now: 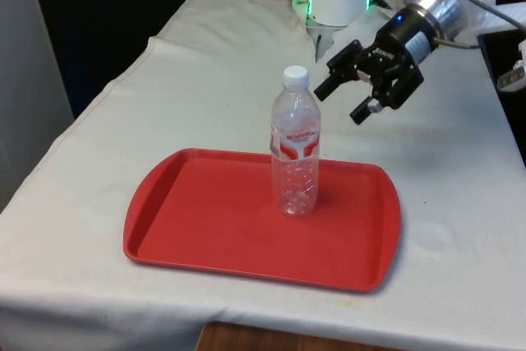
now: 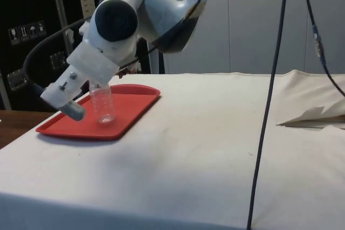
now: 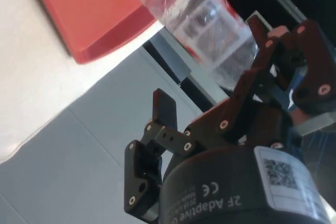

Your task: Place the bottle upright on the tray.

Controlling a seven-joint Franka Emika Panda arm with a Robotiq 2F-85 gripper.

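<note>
Nearest in the front view, the flat red plastic tray (image 1: pixel 205 228) lies on the white cloth (image 1: pixel 460 203), and the clear plastic bottle with a white cap (image 1: pixel 296 154) stands upright on it. Just beyond, the black two-finger gripper (image 1: pixel 343 96) hovers, fingers spread, holding nothing. Side view: bottle (image 2: pixel 102 103) upright on tray (image 2: pixel 132 111). Wrist view: fingers (image 3: pixel 165 111) parted, bottle (image 3: pixel 210 19) beyond them, untouched.
</note>
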